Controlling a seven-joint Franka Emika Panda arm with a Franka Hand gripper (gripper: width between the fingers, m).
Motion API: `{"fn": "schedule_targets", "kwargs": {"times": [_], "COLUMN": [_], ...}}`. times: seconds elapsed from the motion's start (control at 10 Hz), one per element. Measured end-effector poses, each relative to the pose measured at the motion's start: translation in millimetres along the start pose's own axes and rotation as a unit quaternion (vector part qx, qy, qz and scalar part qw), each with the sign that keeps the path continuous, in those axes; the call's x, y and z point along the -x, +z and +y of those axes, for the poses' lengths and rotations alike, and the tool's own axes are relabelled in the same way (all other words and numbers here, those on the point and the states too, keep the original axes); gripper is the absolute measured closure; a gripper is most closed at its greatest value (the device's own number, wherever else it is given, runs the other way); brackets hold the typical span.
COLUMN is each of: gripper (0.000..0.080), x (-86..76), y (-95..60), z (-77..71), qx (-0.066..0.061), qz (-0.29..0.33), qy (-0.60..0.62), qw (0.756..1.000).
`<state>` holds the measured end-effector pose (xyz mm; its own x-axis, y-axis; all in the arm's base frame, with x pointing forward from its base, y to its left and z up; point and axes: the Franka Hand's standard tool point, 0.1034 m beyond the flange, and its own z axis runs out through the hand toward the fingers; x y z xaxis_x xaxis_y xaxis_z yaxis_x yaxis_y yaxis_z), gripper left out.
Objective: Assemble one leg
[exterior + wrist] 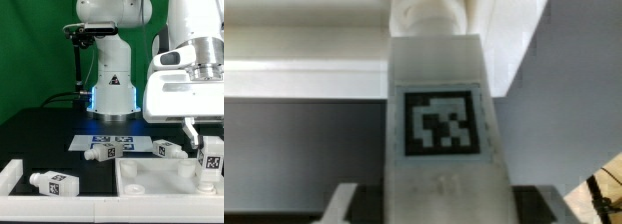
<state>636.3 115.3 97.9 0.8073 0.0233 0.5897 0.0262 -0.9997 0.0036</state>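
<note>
My gripper [207, 136] is shut on a white leg [211, 159] with a square tag. It holds the leg upright over the right end of the white tabletop [135, 186], at the exterior view's right. The leg's lower end shows at the tabletop, near the frame edge. In the wrist view the held leg [441, 110] fills the middle, clamped between my fingers [352, 202], with the gripper [438, 208] closed on it and the tabletop [295, 55] beyond. Three other legs lie loose: one [55, 182] at the left, two [104, 151] [168, 149] by the marker board.
The marker board [120, 141] lies flat behind the tabletop. The arm's white base [112, 85] stands at the back centre with a green backdrop behind. A white rail [10, 178] runs along the exterior view's left front.
</note>
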Motion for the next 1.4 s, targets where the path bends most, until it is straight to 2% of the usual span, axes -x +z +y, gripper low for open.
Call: {"fn": "schedule_targets", "kwargs": {"times": [0.3,0.6,0.9,1.0,1.1,1.2,1.3,1.4], "gripper": [0.0512,0.0512,0.0512,0.0427,0.0287,0.0194,0.0194,0.0157], "x": [7.8,8.9,11.5,11.0,12.0,16.6,16.3,11.5], "y": [5.3,5.8,7.5,7.7,8.2,9.6,8.9,8.7], "z": [-0.3,1.4,1.1,0.3,0.0,-2.8,-8.4,-9.5], "qx": [0.001,0.003,0.003,0.002,0.002,0.000,-0.002,-0.002], "qz": [-0.002,0.016,-0.001,-0.011,-0.017,-0.064,-0.128,-0.186], "qy": [-0.003,-0.007,-0.006,-0.006,-0.005,0.004,0.021,0.027], "qw": [1.000,1.000,1.000,1.000,1.000,0.998,0.992,0.982]}}
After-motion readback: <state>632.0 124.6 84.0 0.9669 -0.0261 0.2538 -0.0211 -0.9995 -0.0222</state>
